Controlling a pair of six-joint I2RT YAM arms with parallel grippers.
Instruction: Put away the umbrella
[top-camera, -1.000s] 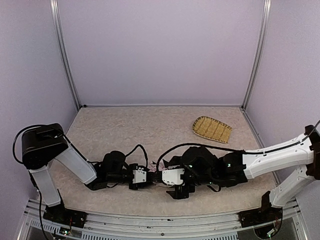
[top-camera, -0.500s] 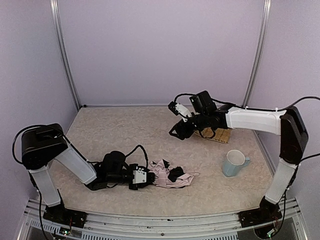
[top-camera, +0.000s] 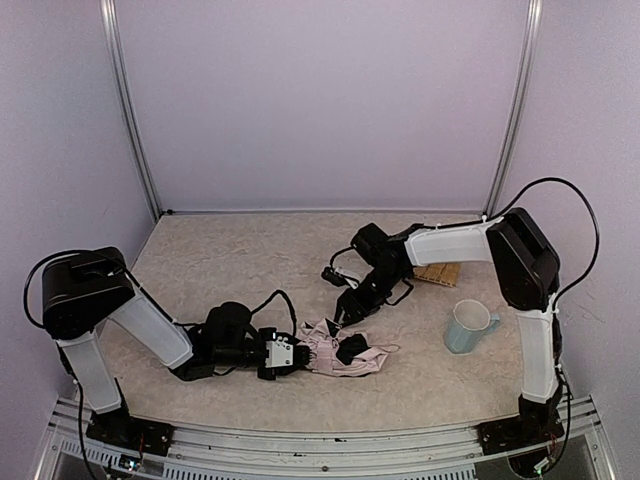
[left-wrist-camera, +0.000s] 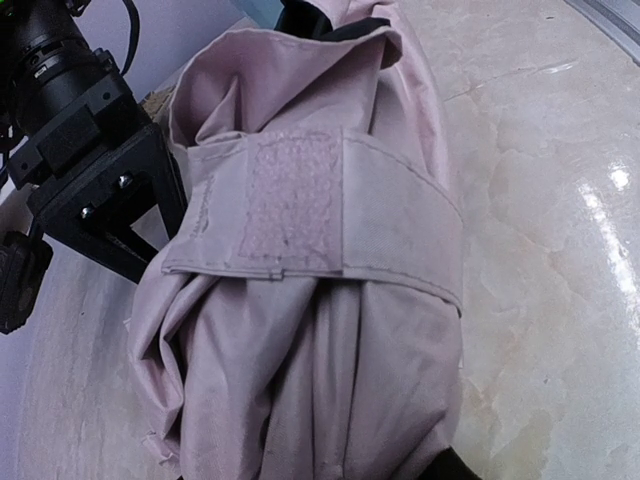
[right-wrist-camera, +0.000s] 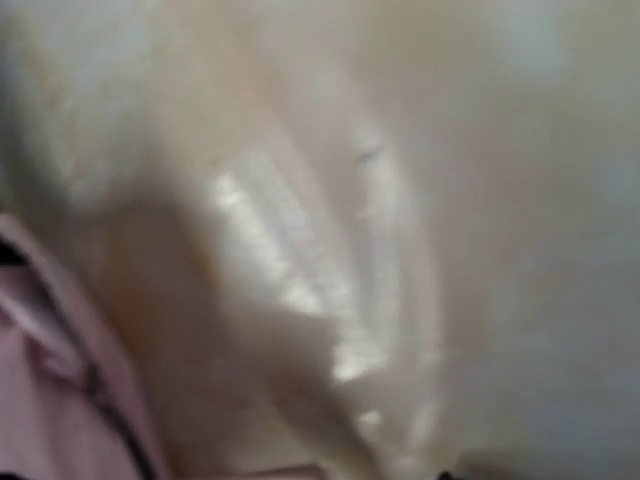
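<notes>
A: Left claw (top-camera: 296, 352) grips the umbrella (top-camera: 325, 352), which lies on the table well left of the mug (top-camera: 468, 325). Pinning the bundle steady, I'd say.
B: Right claw (top-camera: 342, 310) hovers just above it, also left of the mug. Clenched or released? Too blurred, can't tell.

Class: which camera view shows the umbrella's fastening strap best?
The left wrist view: the strap wraps across the bundled pink umbrella, close and sharp. The top external view shows only a small crumpled pink bundle, strap indistinguishable. The right wrist view is blurred, just a pink edge at lower left.
</notes>
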